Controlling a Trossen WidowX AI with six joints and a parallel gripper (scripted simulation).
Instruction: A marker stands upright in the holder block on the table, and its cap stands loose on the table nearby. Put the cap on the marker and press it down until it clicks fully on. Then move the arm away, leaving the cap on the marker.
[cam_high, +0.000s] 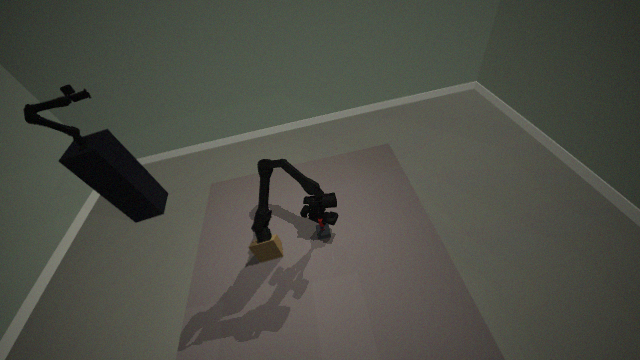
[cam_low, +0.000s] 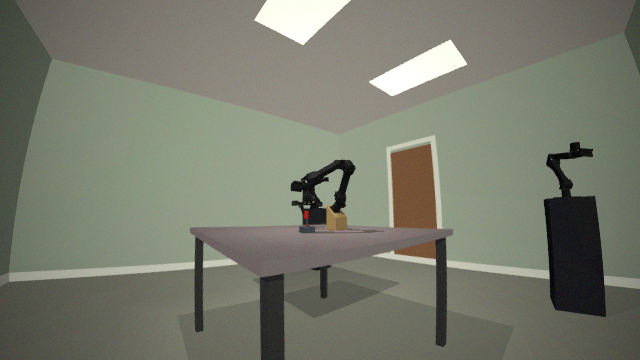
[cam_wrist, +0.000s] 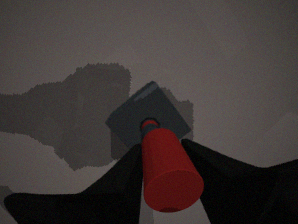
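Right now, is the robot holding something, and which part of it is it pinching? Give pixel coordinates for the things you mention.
Yes, the gripper (cam_high: 320, 220) (cam_low: 306, 206) (cam_wrist: 161, 147) holds the red cap (cam_low: 306, 214) (cam_wrist: 167, 162), pinched by its sides between the two fingers.

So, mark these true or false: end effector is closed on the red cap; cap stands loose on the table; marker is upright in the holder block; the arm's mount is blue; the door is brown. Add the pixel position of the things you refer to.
1. The end effector (cam_high: 321, 219) (cam_low: 306, 208) (cam_wrist: 161, 147) is closed on the red cap (cam_high: 320, 222) (cam_low: 306, 214) (cam_wrist: 172, 187). True.
2. The cap stands loose on the table (cam_high: 400, 280) (cam_low: 280, 245). False: it is between the fingers, above the holder block (cam_high: 324, 236) (cam_low: 307, 230) (cam_wrist: 155, 102).
3. The marker (cam_low: 306, 224) (cam_wrist: 148, 130) is upright in the holder block. True.
4. The arm's mount (cam_high: 267, 250) (cam_low: 337, 221) is blue. False: it is yellow-tan.
5. The door (cam_low: 412, 190) is brown. True.
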